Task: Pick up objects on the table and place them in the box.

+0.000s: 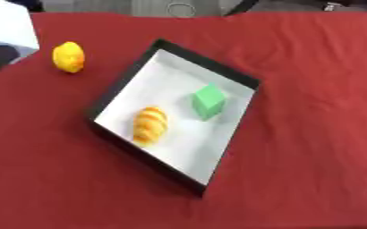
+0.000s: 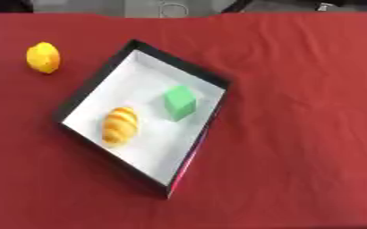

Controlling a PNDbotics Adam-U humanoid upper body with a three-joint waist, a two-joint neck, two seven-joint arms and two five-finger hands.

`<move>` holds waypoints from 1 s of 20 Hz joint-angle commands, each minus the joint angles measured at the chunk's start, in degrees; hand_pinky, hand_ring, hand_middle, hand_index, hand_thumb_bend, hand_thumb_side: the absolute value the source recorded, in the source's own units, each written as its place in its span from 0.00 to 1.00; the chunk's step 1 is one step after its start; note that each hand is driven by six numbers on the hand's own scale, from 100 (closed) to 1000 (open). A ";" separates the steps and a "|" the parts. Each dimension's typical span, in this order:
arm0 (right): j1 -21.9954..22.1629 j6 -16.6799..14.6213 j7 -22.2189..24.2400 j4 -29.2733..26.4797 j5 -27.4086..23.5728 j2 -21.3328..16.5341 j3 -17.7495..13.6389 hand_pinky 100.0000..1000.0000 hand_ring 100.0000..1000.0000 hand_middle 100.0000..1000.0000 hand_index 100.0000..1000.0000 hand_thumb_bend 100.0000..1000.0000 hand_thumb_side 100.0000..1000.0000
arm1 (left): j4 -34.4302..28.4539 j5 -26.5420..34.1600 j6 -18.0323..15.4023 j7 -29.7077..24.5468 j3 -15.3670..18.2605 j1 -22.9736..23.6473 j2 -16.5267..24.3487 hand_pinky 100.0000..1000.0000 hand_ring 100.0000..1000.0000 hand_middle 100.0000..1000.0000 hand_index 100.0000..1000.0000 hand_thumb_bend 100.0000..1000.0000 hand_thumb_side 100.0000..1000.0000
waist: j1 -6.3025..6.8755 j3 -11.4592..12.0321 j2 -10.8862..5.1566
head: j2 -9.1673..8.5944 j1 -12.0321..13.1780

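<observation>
Two items already in the box (image 1: 124,80): striped orange pastry (image 1: 150,125) and green cube (image 1: 208,101). One left, a yellow lemon-like object (image 1: 68,57) on the red bench (image 1: 312,134), just beside the box's far-left side. Only the left hand in view, state unknown. Next: reach left, grasp it.

Inside the black-walled, white-floored box (image 1: 121,80), a green cube (image 1: 208,101) is set right of a striped orange croissant (image 1: 150,125); a yellow lemon (image 1: 68,57) is left outside, beyond the box's left wall.

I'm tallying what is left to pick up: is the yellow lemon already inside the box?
No, the lemon lies on the red cloth left of the box, which holds only a green block and a croissant.
</observation>
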 commanded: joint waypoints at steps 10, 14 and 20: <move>-2.77 -0.47 1.08 -0.27 -0.75 -4.27 1.11 0.94 0.79 0.64 0.76 0.00 0.45 | 7.90 0.50 -10.73 -8.05 -6.12 -11.75 -9.06 0.68 0.50 0.36 0.50 0.20 0.00 | 0.62 -1.95 -0.89 | -0.72 0.67; -5.20 -0.08 1.87 -0.16 -0.67 -4.41 2.39 0.94 0.79 0.64 0.76 0.00 0.44 | 11.59 -2.60 -14.09 -11.37 -11.51 -13.96 -14.34 0.69 0.51 0.37 0.51 0.20 0.00 | 0.84 -3.53 -0.27 | -1.82 1.48; -5.64 -0.05 2.16 -0.20 0.16 -4.27 2.77 0.94 0.79 0.64 0.76 0.00 0.45 | 18.56 -8.34 -19.04 -15.72 -13.67 -13.51 -18.80 0.68 0.51 0.37 0.51 0.21 0.00 | 1.23 -3.91 0.42 | -2.37 1.39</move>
